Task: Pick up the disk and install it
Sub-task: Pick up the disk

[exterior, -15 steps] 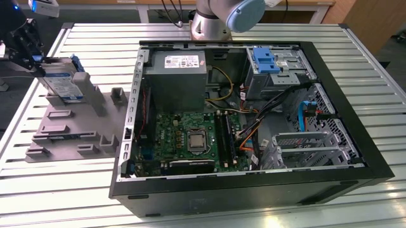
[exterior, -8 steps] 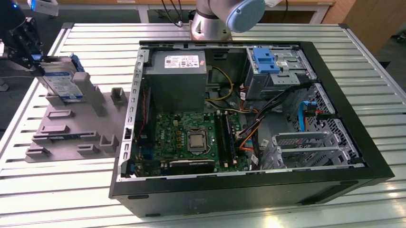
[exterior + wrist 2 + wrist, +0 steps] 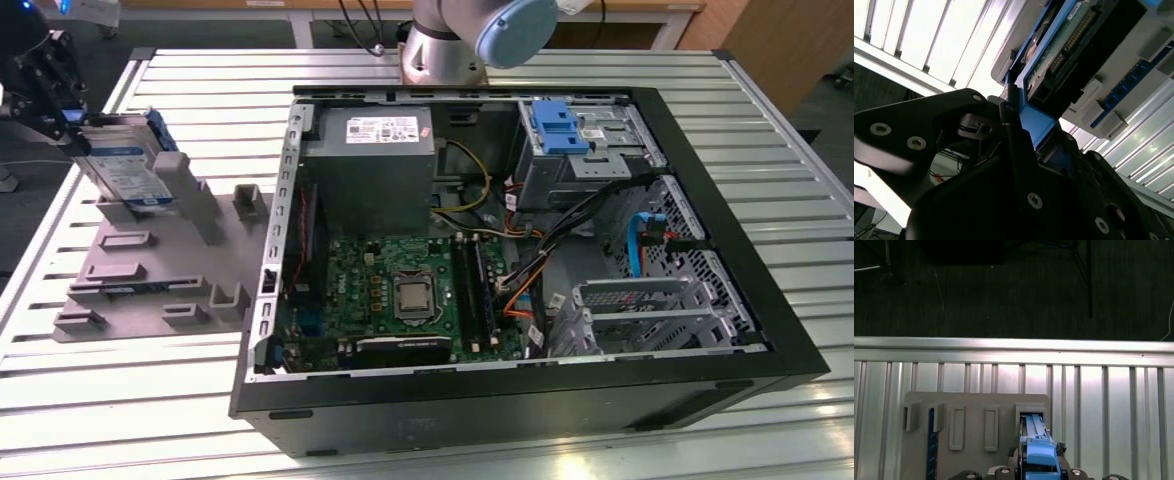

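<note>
1. Gripper [image 3: 63,118] jaws clenched on the disk [image 3: 131,168], upright at the grey rack [image 3: 134,275] near the tabletop [image 3: 801,200] edge, exterior view's left.
2. Judged stiff, weighty, shock-sensitive; hold by side rails.

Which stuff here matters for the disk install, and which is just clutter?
Job:
- disk, standing in the grey holder
- end effector, closed on the disk's top edge
- open computer case

Lying about:
- power supply
- motherboard
- blue bracket
- slatted table
</note>
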Available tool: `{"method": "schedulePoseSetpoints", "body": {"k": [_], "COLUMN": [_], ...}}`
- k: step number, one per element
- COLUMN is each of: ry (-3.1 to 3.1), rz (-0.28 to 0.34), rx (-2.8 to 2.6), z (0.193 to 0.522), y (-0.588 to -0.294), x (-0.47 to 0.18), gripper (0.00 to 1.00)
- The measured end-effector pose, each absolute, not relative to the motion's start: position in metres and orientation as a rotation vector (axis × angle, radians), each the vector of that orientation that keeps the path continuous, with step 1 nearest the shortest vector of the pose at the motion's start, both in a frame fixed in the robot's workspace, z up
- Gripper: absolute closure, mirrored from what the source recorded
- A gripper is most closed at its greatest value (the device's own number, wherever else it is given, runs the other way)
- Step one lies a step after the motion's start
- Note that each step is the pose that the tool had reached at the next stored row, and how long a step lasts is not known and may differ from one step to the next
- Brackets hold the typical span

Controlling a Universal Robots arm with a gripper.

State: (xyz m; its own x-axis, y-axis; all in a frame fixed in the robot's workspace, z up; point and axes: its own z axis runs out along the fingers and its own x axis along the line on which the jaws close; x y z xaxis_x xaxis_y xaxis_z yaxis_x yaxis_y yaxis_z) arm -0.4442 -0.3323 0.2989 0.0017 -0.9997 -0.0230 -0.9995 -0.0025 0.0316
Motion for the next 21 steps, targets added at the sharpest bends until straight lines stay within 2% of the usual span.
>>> {"method": "schedulePoseSetpoints", "body": {"k": [21], "ry": [-2.214], "rz": [-0.059], "rx": [2.219], "z": [0.315], "y": [-0.332], "x": [-0.444], "gripper": [0.64]}}
